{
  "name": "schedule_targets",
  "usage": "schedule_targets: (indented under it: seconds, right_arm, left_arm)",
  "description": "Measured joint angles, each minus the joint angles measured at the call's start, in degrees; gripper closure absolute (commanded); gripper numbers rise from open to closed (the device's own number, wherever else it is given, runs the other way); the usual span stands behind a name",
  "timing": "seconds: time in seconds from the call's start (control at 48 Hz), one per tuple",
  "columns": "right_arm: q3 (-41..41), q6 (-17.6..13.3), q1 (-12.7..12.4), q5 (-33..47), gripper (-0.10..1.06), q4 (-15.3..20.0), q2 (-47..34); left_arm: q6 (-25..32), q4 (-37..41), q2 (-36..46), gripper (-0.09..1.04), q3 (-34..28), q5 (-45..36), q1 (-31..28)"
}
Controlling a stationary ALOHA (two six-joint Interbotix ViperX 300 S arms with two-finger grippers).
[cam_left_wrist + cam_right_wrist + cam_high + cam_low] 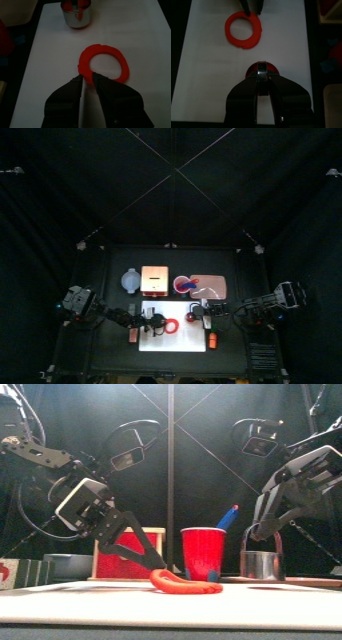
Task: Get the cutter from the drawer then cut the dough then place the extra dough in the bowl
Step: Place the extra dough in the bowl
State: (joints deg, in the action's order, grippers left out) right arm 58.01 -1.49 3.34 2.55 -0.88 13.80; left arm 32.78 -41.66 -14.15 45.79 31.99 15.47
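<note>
White board (174,341) at the table's front carries the red dough ring (103,48), its edge pinched by the clenched left gripper (85,78). Right gripper (262,73) grasps the metal cutter (263,565), which is held just above the board near the ring

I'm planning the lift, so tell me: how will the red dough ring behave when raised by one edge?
Probably floppy: the dough ring is thin and lies flat on the board, so it should sag once lifted. It also looks light for its size. The left gripper pinches only one narrow edge, so the dough may stretch or tear there.
</note>
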Motion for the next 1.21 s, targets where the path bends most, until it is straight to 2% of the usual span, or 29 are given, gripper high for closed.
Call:
schedule_targets:
  seconds: [0.146,0.333,0.979,1.083,1.208]
  right_arm:
    - [-0.18,-0.09,0.09,-0.35,0.21,0.70,0.00]
    - [-1.14,0.00,0.09,-0.53,0.21,2.37,0.09]
    - [-1.41,0.00,0.09,-0.53,0.21,3.96,0.00]
    - [-1.58,0.00,0.09,-0.53,0.21,4.13,0.00]
    - [-1.85,0.00,0.09,-0.53,0.21,4.22,0.00]
  left_arm:
    - [0.00,0.09,0.18,0.13,-0.35,0.09,0.00]
    - [0.00,0.09,1.85,0.13,-0.35,0.18,-0.26]
    - [0.70,2.99,6.68,0.14,0.88,2.37,-4.04]
    - [0.88,3.16,6.15,0.14,0.79,0.62,-4.04]
    - [0.88,4.04,3.69,0.14,0.53,-5.27,-4.22]
